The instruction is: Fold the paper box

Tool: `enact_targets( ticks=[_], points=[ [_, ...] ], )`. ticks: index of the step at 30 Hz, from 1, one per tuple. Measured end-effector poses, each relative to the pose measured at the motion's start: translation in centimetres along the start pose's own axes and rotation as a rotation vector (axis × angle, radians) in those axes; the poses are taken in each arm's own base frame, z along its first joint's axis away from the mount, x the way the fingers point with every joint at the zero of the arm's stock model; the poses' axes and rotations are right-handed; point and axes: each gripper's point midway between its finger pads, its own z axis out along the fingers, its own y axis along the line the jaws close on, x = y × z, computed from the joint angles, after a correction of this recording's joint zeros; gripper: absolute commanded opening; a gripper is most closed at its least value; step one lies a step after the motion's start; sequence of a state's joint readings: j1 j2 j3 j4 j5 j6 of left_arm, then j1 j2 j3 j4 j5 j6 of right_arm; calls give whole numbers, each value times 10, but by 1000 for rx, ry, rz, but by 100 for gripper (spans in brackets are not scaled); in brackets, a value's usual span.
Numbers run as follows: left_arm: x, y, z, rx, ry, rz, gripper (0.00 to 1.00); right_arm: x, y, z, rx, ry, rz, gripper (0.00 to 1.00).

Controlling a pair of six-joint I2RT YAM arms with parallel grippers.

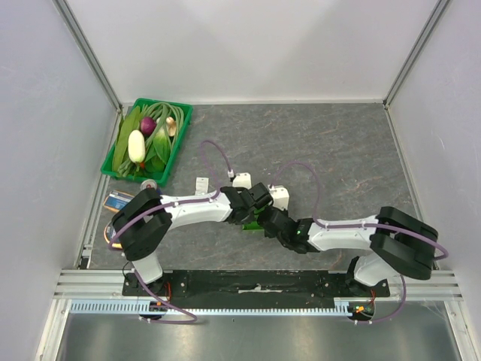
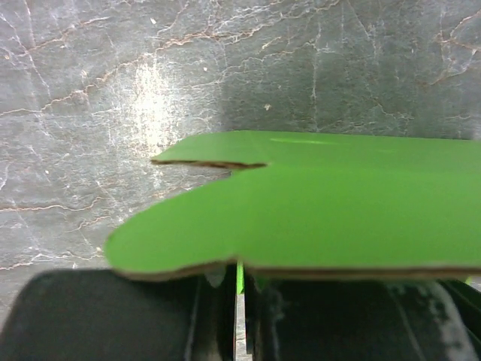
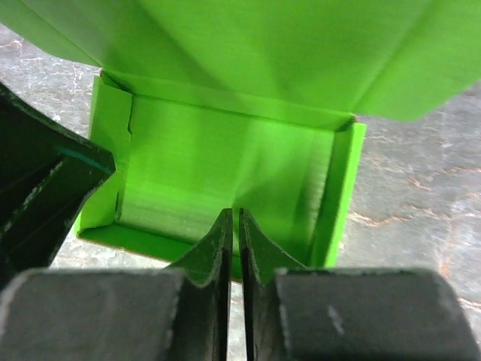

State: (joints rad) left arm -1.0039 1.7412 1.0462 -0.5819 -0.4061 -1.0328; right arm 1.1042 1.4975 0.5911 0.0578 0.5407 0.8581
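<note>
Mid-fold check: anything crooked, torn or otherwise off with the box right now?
Nothing torn or spilled. The one oddity: in the right wrist view the paper box has a side wall on the picture's left that is kinked near its top corner instead of standing flat.

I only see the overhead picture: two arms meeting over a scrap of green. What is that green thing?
Observer: The right wrist camera shows a paper box, partly formed: an open tray with side walls standing and a flap lifted above it.
Visitor: Is the left arm holding it?
Observer: Yes. The left fingers are shut with a thin green card edge pinched between them.
Visitor: And the right one?
Observer: The right fingers are nearly together at the tray's near edge; whether they grip it, I cannot tell.
</note>
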Motion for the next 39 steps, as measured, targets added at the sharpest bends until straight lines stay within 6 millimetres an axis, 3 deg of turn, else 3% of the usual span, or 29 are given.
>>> enact_targets(
  ticks=[4,7,13,19,24,28,30,35,39],
  points=[
    [0,0,1,-30,-21,46,2,-7,-8,-18,-19,-26,20,37],
    [-4,2,2,-41,-48,57,2,-8,-19,-30,-16,-35,16,44],
    [-8,2,-2,-14,-75,63,2,-34,-41,-34,12,-95,64,47],
    [-8,5,-2,-18,-81,81,2,-33,-52,-27,45,-83,43,46],
    [-8,4,-2,-14,-84,83,2,-23,-58,-14,72,-46,-6,34],
    [-9,4,-2,-15,-86,84,2,-17,-54,-2,77,-24,-48,7],
    [-9,6,-1,-37,-77,94,2,-17,-48,2,76,-24,-60,0],
    [-15,14,6,-188,-64,140,2,-21,-38,6,90,-55,-16,0],
    [-13,17,9,-210,-67,148,2,-21,-37,6,96,-63,28,0]
  ],
)
